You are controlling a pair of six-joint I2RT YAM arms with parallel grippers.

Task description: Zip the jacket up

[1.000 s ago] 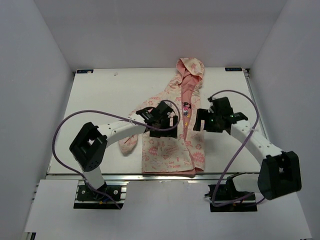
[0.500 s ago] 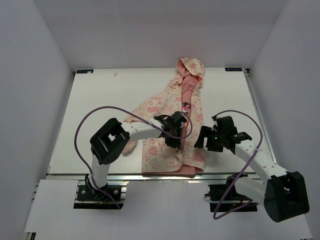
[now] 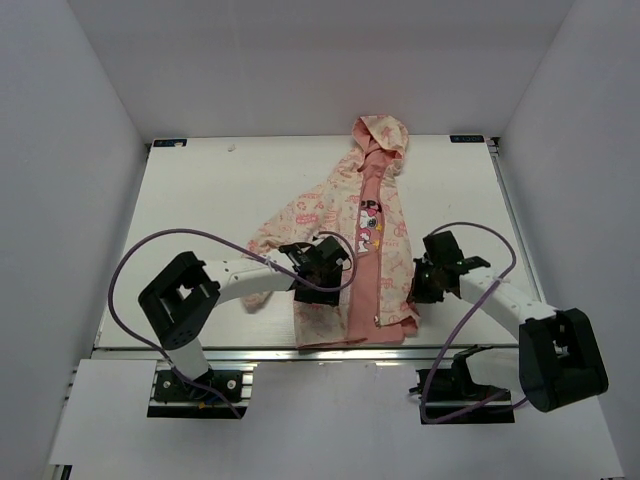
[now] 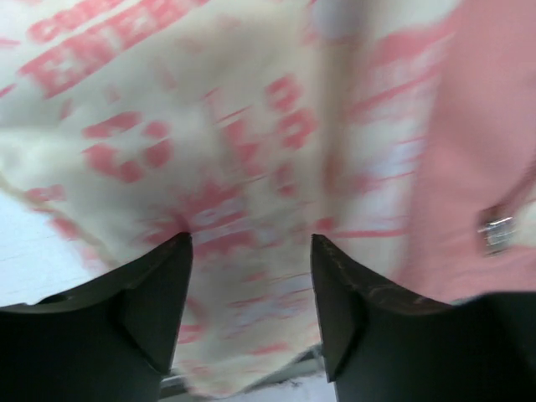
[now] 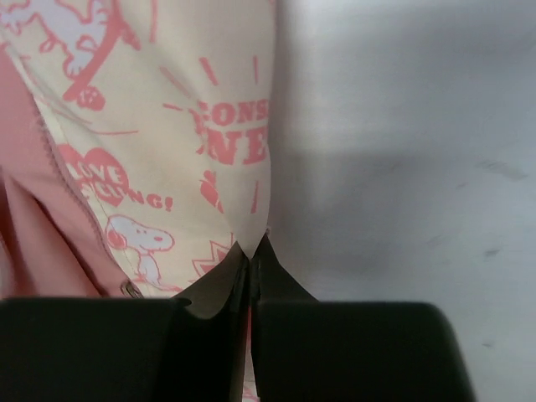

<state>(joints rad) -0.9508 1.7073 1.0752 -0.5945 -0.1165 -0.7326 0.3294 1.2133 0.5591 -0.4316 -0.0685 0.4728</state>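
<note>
The jacket [image 3: 312, 214] lies on the table with its hood [image 3: 381, 134] at the far end. Its front is spread apart, showing salmon-pink lining [image 3: 370, 275] down the middle. My left gripper [image 3: 322, 276] hovers over the left front panel. In the left wrist view it [image 4: 249, 251] is open, with blurred cream-and-pink fabric [image 4: 209, 126] under the fingers and a small metal zipper piece [image 4: 496, 230] at the right. My right gripper [image 3: 418, 288] is at the jacket's right edge, and in the right wrist view it [image 5: 254, 244] is shut on that printed edge [image 5: 193, 126].
The white table [image 3: 200, 190] stretches to the left and right of the jacket. Bare tabletop [image 5: 402, 126] lies to the right of the right gripper. Grey walls enclose the table on three sides. The table's near rail [image 3: 300, 352] runs just below the jacket's hem.
The left gripper has moved back left and partly closed. The left front panel now lies further left, baring more pink lining. The right gripper has come in to the right edge and shut on it.
</note>
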